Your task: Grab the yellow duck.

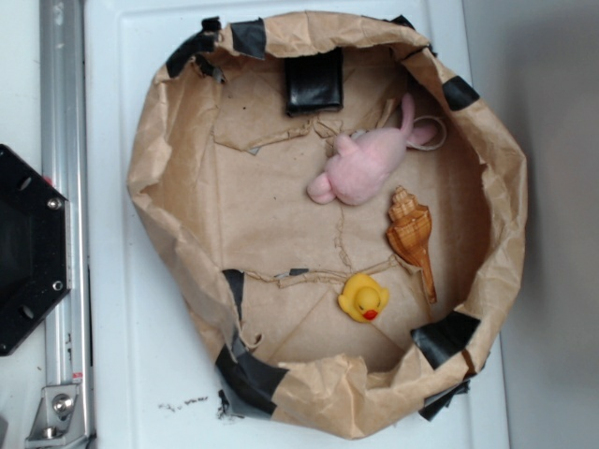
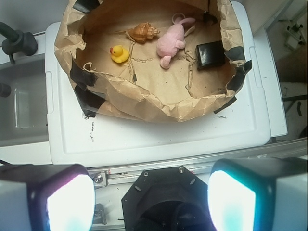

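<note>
Gripper [image 2: 151, 199]: fingers being held wide apart, nothing grasped.
Yellow duck [image 1: 364, 298]: lying near the paper basin's [image 1: 168, 187] rim.

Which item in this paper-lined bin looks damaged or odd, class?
The brown paper lining is torn and creased along its floor seams and patched with black tape at the rim. The yellow duck, pink plush and spiral shell look intact.

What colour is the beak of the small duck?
Orange-red, on the yellow duck; the exterior view shows it best.
</note>
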Motion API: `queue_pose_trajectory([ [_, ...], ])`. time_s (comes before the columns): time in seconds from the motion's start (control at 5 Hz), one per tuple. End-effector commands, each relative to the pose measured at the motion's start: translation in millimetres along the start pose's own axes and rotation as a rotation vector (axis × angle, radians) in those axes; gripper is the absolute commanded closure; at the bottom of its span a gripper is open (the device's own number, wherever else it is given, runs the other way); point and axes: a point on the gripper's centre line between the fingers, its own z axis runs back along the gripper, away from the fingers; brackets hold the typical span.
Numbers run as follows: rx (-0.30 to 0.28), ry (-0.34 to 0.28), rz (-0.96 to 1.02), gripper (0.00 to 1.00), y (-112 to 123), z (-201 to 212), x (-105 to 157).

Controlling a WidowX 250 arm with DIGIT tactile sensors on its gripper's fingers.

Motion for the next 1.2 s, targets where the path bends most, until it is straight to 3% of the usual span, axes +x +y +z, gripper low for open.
queue_pose_trajectory([
  [0.0, 0.0, 0.0, 0.0, 0.0, 0.0, 0.0, 0.0],
  [0.4, -0.07, -0.087, -0.262, 0.0, -21.4, -26.9, 95.8],
  [0.6, -0.069, -0.071, -0.362, 0.0, -31.9, -55.5, 122.3],
  [1.0, -0.023, -0.114, -0.493, 0.0, -24.1, -107.5, 156.0],
])
